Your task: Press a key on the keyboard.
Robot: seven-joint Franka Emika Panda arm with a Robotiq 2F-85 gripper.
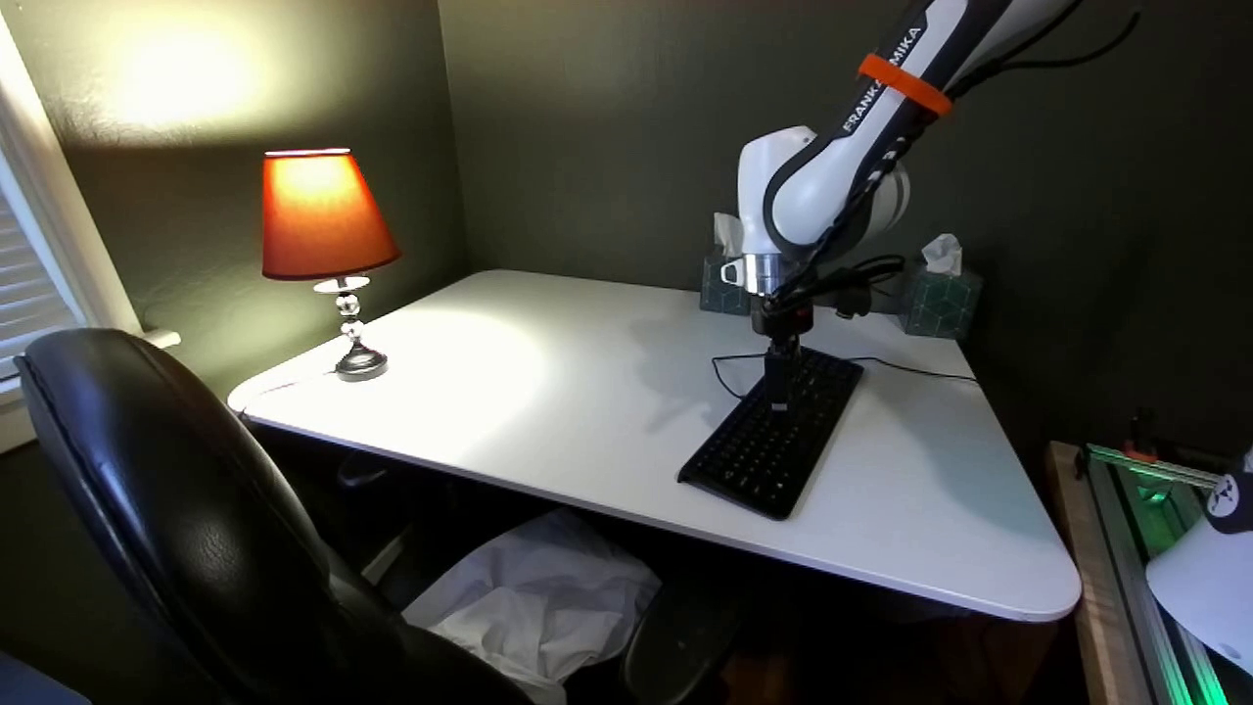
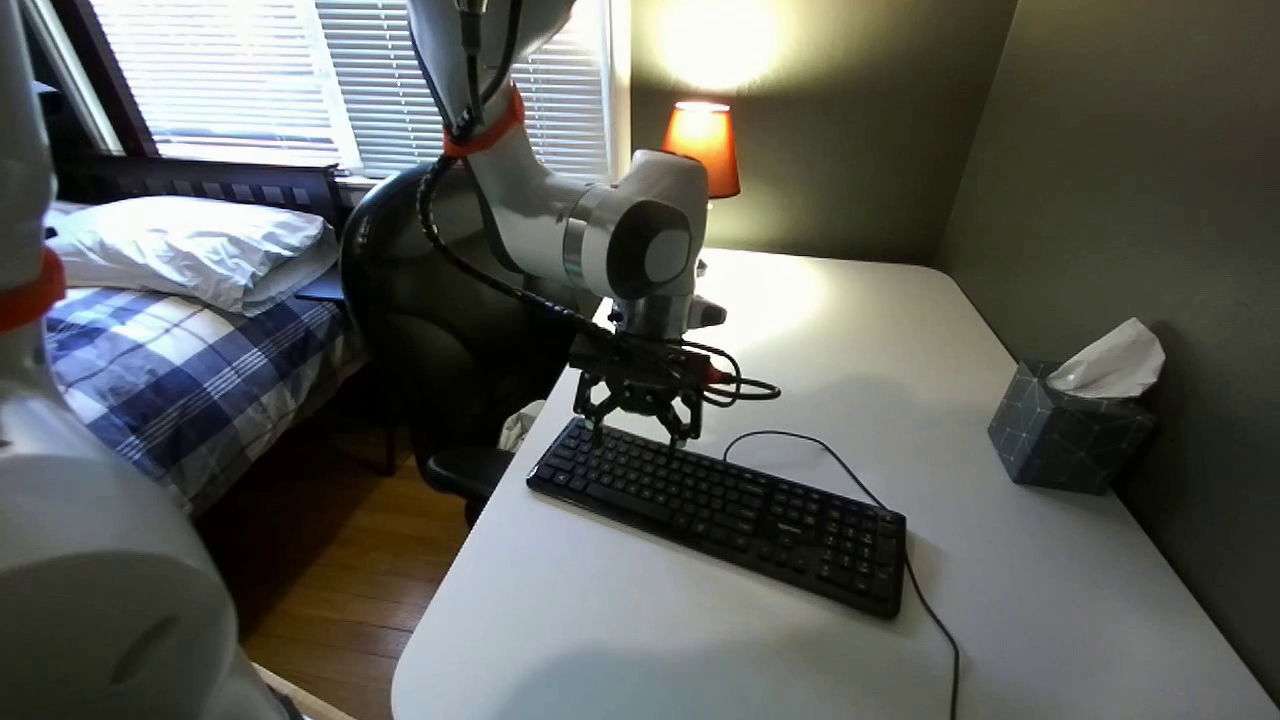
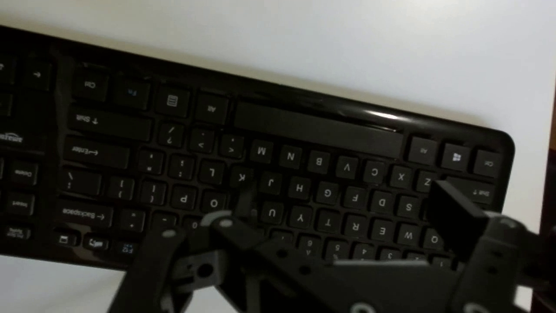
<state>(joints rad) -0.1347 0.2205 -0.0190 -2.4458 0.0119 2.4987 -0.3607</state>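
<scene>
The gripper (image 2: 636, 441) is pointing straight down, its two black fingers (image 3: 454, 211) standing wide apart! Right above it the wrist (image 2: 652, 318) is hanging upright, and higher over the gripper the white-and-black forearm (image 1: 861, 142) is slanting, angling sharply into that wrist!

The keyboard (image 2: 720, 508) is black. Most of its keys (image 3: 299, 188) carry white signs; the Fn sign (image 3: 132, 92) is blue. The gripper (image 2: 636, 438) is also black. The arm (image 1: 817, 201) is white with black parts and wears an orange band (image 1: 905, 86). The desk (image 1: 607, 392) is plain white, the lampshade (image 1: 323, 217) orange-red. The tissue box (image 2: 1065, 432) looks dark grey, with a geometric pattern of thin pale lines. The chair (image 1: 176, 490) is black, the pillow (image 2: 190, 245) white, and the bedcover (image 2: 200, 370) has blue and white checks. The wall (image 1: 587, 127) is dark grey-green.
</scene>
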